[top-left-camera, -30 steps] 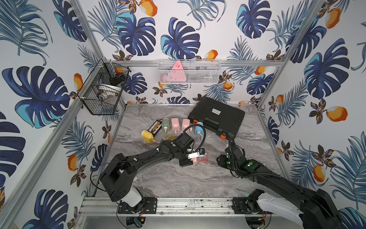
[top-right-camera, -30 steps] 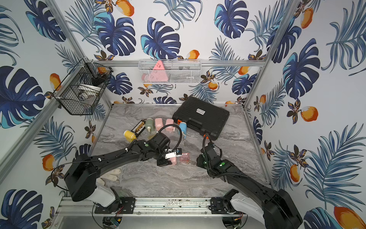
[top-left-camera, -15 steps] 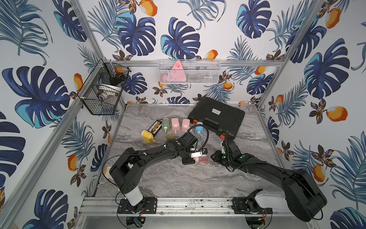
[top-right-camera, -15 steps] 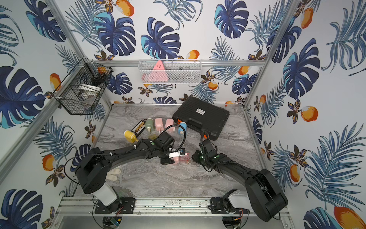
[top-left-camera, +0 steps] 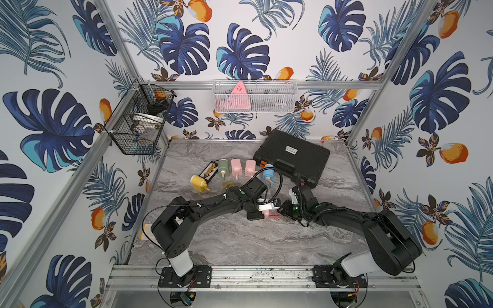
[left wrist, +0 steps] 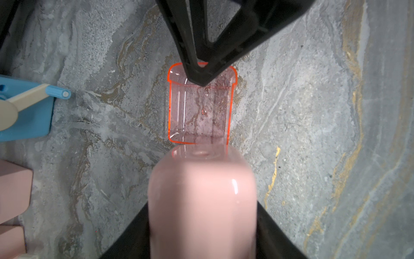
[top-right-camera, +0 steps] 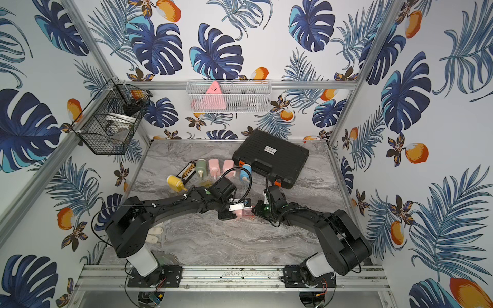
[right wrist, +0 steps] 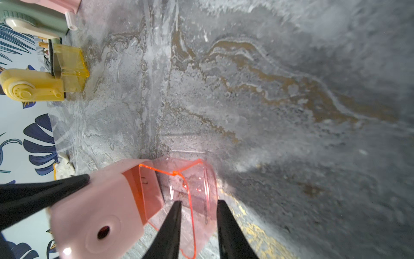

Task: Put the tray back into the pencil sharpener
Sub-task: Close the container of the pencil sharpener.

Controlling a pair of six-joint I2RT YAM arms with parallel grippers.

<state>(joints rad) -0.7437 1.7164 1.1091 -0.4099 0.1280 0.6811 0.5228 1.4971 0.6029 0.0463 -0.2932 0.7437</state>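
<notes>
We see the left gripper (top-left-camera: pixel 261 213) pinching the pale pink plastic pencil sharpener (left wrist: pixel 201 201) by its sides, holding it low over the grey marbled bench (top-left-camera: pixel 240 240) near the bench's middle. The clear pink tray with the orange edge (left wrist: pixel 199 112) lies right in front of the sharpener's open slot. Most of its length is outside, and we cannot tell how far its inner end sits in the opening. The right gripper (right wrist: pixel 199 201) is at the tray's outer, rounded end, its black fingers (right wrist: pixel 174 224) standing narrowly apart with the tray's wall between them. We cannot tell whether they press on it. Both arms reach in from the bench's front edge and meet at this spot. Toward the back edge lie a blue crank sharpener (top-left-camera: pixel 267 172) and a black plastic case (top-left-camera: pixel 292 160), the case near the back right corner. Nearer the left edge, a yellow crank sharpener (right wrist: pixel 31 87) lies with a clear yellow tray (right wrist: pixel 71 65) a short gap to its right.
</notes>
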